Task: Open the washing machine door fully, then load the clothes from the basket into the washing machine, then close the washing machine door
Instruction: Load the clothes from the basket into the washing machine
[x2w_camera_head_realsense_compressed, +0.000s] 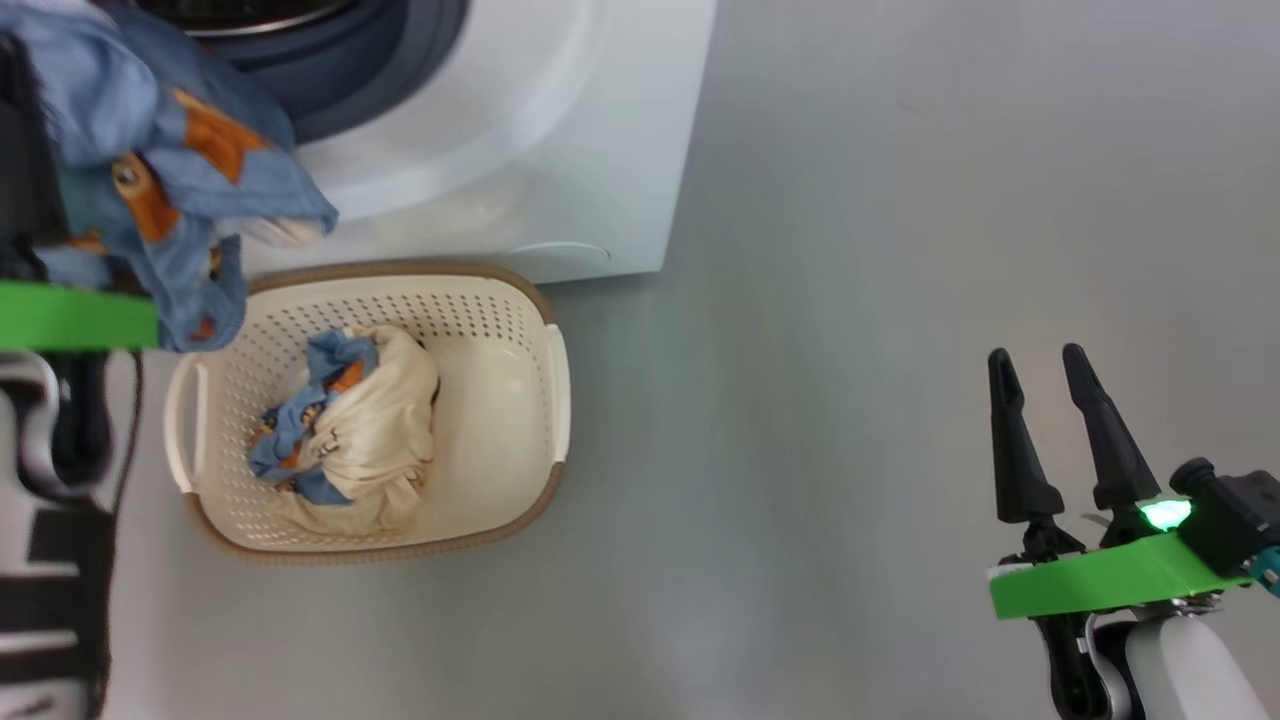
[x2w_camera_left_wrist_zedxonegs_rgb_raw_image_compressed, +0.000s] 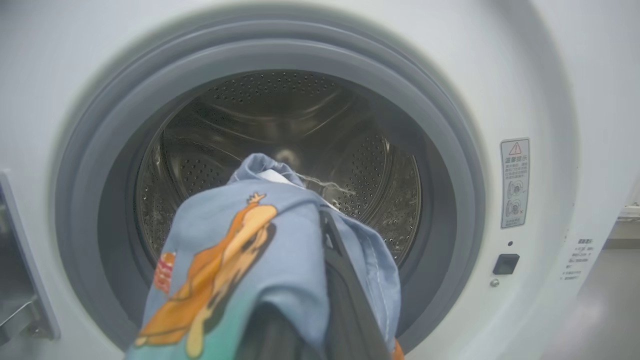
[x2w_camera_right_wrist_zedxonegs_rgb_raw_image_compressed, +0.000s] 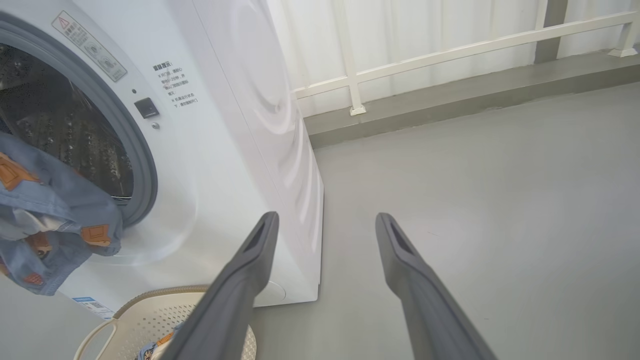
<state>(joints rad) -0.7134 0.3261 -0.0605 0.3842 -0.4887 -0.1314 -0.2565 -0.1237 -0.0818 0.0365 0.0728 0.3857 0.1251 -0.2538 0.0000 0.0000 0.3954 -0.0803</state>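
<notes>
Garment (x2w_camera_left_wrist_zedxonegs_rgb_raw_image_compressed: 292, 235) of light blue, orange print, before perforated steel drum (x2w_camera_left_wrist_zedxonegs_rgb_raw_image_compressed: 382, 195)

- A grey warning label (x2w_camera_left_wrist_zedxonegs_rgb_raw_image_compressed: 515, 182) bearing a red triangle sign is seen on the washing machine (x2w_camera_left_wrist_zedxonegs_rgb_raw_image_compressed: 550, 75) front, right of the opening; its wording cannot be read.
- Small printed lines (x2w_camera_left_wrist_zedxonegs_rgb_raw_image_compressed: 577, 257) lower down are likewise illegible.

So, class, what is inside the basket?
In the basket lie a cream garment and a blue printed garment, bunched together. Anything beneath that bundle is covered; the basket floor beside it is bare.
</notes>
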